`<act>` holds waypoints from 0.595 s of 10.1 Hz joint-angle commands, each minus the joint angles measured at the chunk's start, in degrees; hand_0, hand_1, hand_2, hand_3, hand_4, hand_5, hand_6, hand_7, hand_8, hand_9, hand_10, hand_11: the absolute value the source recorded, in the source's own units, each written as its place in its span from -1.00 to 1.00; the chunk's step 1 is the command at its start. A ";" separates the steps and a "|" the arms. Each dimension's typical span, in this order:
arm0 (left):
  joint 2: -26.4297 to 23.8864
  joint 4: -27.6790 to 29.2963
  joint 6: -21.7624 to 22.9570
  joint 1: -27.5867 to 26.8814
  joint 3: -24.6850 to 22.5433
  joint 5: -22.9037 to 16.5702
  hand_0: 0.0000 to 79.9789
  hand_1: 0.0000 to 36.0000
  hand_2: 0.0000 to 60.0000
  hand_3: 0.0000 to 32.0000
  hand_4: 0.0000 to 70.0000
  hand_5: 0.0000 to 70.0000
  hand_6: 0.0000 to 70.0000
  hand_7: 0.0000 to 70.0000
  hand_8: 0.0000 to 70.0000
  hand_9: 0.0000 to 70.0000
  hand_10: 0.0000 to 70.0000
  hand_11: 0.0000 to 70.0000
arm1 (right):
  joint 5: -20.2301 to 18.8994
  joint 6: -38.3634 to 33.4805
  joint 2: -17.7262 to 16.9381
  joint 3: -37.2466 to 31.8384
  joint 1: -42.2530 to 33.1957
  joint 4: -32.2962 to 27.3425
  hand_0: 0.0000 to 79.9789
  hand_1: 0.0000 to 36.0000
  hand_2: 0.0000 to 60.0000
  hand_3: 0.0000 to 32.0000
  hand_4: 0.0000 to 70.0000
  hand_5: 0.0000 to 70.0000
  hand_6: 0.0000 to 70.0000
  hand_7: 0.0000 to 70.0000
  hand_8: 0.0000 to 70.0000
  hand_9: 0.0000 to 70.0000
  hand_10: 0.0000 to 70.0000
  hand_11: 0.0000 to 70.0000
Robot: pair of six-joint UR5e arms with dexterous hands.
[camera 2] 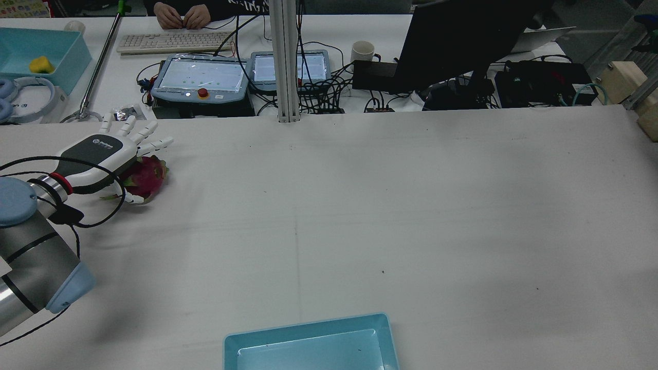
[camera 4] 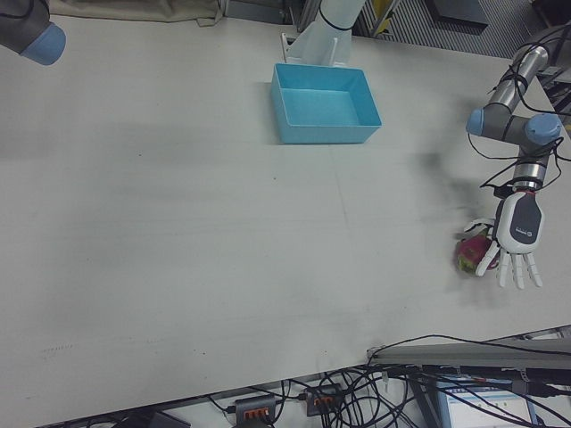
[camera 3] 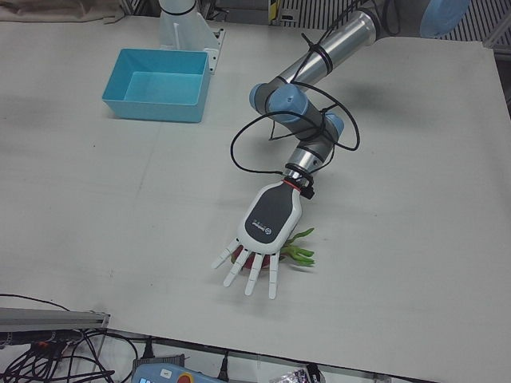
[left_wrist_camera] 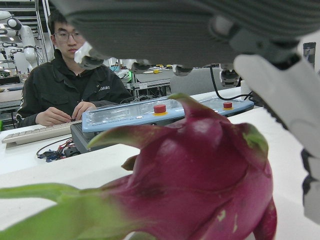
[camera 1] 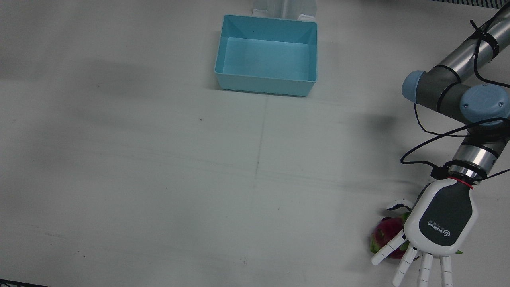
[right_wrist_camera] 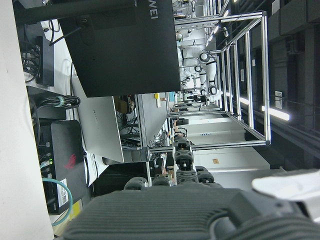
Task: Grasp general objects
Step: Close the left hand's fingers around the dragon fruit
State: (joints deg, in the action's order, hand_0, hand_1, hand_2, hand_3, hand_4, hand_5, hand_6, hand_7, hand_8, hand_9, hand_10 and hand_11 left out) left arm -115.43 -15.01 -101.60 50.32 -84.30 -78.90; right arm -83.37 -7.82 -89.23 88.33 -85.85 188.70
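A magenta dragon fruit (camera 1: 383,234) with green leaf tips lies on the white table near its front edge, on my left arm's side. My left hand (camera 1: 440,223) hovers palm-down right over it, open, with its fingers (camera 1: 404,266) stretched out straight past the fruit. In the rear view the fruit (camera 2: 148,174) shows under the left hand (camera 2: 97,153). The left hand view is filled by the fruit (left_wrist_camera: 200,170), close beneath the palm (left_wrist_camera: 175,30). Whether the palm touches it is unclear. My right hand (right_wrist_camera: 190,215) appears only in its own view, raised, with nothing in it.
An empty light-blue bin (camera 1: 266,85) stands at the table's middle on the robot's side. Beyond the front edge are teach pendants (camera 2: 198,77), a keyboard (camera 2: 172,41), cables and a monitor (camera 2: 457,41). A seated person (left_wrist_camera: 60,85) faces the table there.
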 commanded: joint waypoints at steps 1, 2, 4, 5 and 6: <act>-0.14 1.56 0.00 0.04 2.56 -0.02 0.43 0.85 0.03 1.00 -1.00 -1.00 -1.00 -1.00 -1.00 -1.00 -1.00 -1.00 | 0.05 0.00 0.03 0.00 -0.02 0.00 -1.00 -1.00 -1.00 -1.00 -1.00 -1.00 -1.00 -1.00 -1.00 -1.00 -1.00 -1.00; -0.14 1.56 0.00 0.04 2.56 0.07 0.43 0.84 0.01 1.00 -1.00 -1.00 -1.00 -1.00 -1.00 -1.00 -1.00 -1.00 | 0.05 0.00 -0.06 0.00 0.07 0.00 -1.00 -1.00 -1.00 -1.00 -1.00 -1.00 -1.00 -1.00 -1.00 -1.00 -1.00 -1.00; -0.14 1.56 -0.18 0.04 2.56 0.07 0.42 0.81 0.00 0.61 -1.00 -1.00 -1.00 -0.91 -1.00 -1.00 -1.00 -1.00 | -0.04 0.00 0.03 0.00 0.07 0.00 -1.00 -1.00 -1.00 -1.00 -1.00 -1.00 -1.00 -1.00 -1.00 -1.00 -1.00 -1.00; -0.14 1.47 -0.35 0.04 2.56 0.07 0.40 0.75 -0.02 0.29 -1.00 -0.98 -1.00 -0.88 -1.00 -1.00 -1.00 -1.00 | -0.04 0.00 0.03 0.00 -0.02 0.00 -1.00 -1.00 -1.00 -1.00 -1.00 -1.00 -1.00 -1.00 -1.00 -1.00 -1.00 -1.00; -0.41 1.38 -0.35 0.04 2.56 0.07 0.37 0.69 -0.02 -0.19 -1.00 -0.79 -1.00 -0.87 -1.00 -1.00 -1.00 -1.00 | -0.04 0.00 0.03 0.00 0.07 0.00 -1.00 -1.00 -1.00 -1.00 -1.00 -1.00 -1.00 -1.00 -1.00 -1.00 -1.00 -1.00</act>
State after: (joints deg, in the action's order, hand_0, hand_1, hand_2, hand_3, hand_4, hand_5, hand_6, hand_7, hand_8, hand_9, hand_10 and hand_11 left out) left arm -115.57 -13.50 -101.76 50.36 -81.77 -78.84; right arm -83.39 -7.82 -89.23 88.33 -85.83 188.70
